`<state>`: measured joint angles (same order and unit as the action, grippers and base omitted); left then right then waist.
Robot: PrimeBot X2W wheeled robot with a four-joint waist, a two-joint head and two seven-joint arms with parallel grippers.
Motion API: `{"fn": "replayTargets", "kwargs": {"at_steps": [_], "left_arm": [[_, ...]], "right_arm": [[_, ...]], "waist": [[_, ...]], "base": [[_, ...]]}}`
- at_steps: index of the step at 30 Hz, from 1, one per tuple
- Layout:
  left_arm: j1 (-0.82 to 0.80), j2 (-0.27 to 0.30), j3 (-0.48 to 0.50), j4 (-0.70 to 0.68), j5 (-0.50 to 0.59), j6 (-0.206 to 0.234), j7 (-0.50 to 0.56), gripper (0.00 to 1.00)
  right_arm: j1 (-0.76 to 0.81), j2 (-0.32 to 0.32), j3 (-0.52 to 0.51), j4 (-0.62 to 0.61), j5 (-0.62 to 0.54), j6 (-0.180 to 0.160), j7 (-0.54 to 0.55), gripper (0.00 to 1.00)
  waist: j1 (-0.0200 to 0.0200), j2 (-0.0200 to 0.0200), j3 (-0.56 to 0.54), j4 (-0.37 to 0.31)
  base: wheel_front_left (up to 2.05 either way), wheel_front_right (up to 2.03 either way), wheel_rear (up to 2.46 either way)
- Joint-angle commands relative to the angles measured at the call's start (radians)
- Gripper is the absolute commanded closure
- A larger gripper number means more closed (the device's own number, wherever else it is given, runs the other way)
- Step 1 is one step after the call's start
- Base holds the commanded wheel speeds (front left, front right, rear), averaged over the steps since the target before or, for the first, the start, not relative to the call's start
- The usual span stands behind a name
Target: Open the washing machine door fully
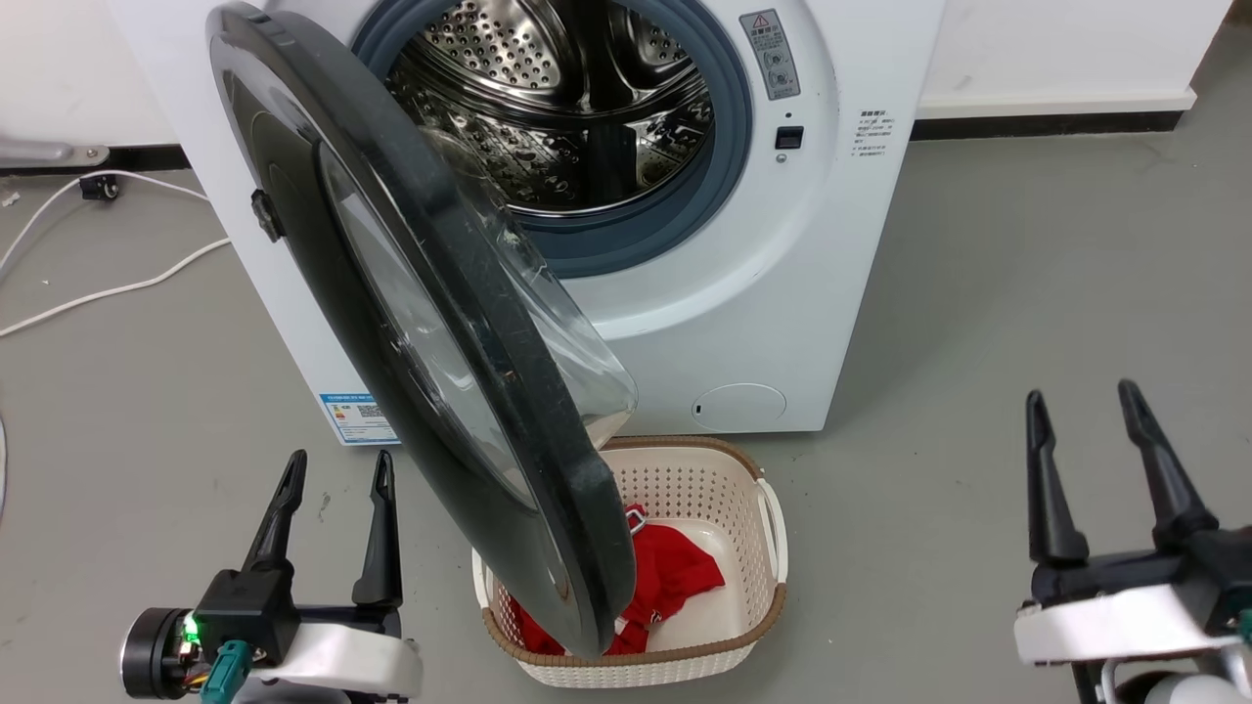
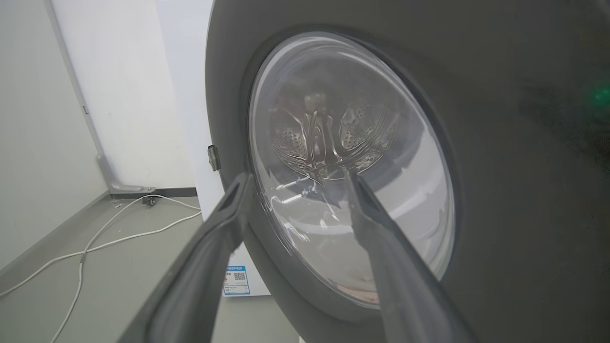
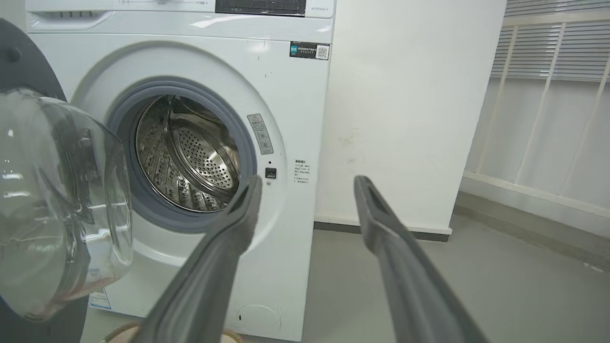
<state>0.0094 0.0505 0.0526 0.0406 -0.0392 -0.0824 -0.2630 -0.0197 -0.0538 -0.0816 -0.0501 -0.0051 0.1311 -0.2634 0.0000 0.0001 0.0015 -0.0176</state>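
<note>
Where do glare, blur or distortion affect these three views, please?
Head view: evenly lit and sharp, with soft reflections on the washing machine door. Left wrist view: the left pincer is blurred near the lens, the drum looks warped through the door's glass, and a green glow reflects top right. Right wrist view: the right pincer is soft, with bright highlights on the glass.

This is a plain laundry corner, more test room than home. A white front-loading washing machine (image 3: 295, 119) stands on a bare grey floor (image 1: 1027, 293) against white walls (image 3: 405, 95). A laundry basket (image 1: 685, 479) of red clothes (image 1: 675, 577) sits before it, and a loose white cable (image 1: 127, 286) lies alongside.
</note>
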Motion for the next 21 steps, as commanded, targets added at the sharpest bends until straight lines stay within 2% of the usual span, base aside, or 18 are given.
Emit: {"fn": "replayTargets", "kwargs": {"at_steps": [1,7,17,18,19,21], "left_arm": [[-0.014,0.0,0.003,-0.002,0.006,-0.004,-0.002,0.0],[-0.012,0.0,0.001,-0.007,0.011,-0.009,-0.002,0.0],[-0.016,0.0,-0.01,-0.004,0.017,-0.013,-0.002,0.0],[-0.017,0.0,-0.012,-0.008,0.016,-0.015,-0.002,0.56],[-0.015,0.0,-0.014,-0.007,0.012,-0.018,-0.002,1.0],[-0.014,0.0,-0.013,-0.008,0.009,-0.02,-0.002,1.0]], "right_arm": [[0.027,0.005,0.009,-0.01,-0.01,-0.001,0.0,0.0],[0.085,0.005,0.025,0.031,0.018,-0.001,0.01,0.0],[0.064,0.005,0.022,0.087,0.057,-0.001,0.001,0.0],[0.063,0.005,0.022,0.089,0.058,-0.001,0.001,0.0],[0.062,0.005,0.021,0.09,0.059,-0.001,0.0,0.0],[0.06,0.005,0.022,0.092,0.059,-0.001,0.0,0.0]], "waist": [[0.0,-0.0001,0.0,0.0],[0.0,-0.0001,-0.002,0.002],[0.0,-0.0001,-0.003,0.003],[0.0,-0.0001,-0.003,0.003],[0.0,-0.0001,-0.004,0.003],[0.0,-0.0001,-0.004,0.003]], "base": [[0.0,0.0,0.0],[0.0,0.0,0.0],[0.0,0.0,0.0],[0.0,0.0,0.0],[0.0,0.0,0.0],[0.0,0.0,0.0]]}}
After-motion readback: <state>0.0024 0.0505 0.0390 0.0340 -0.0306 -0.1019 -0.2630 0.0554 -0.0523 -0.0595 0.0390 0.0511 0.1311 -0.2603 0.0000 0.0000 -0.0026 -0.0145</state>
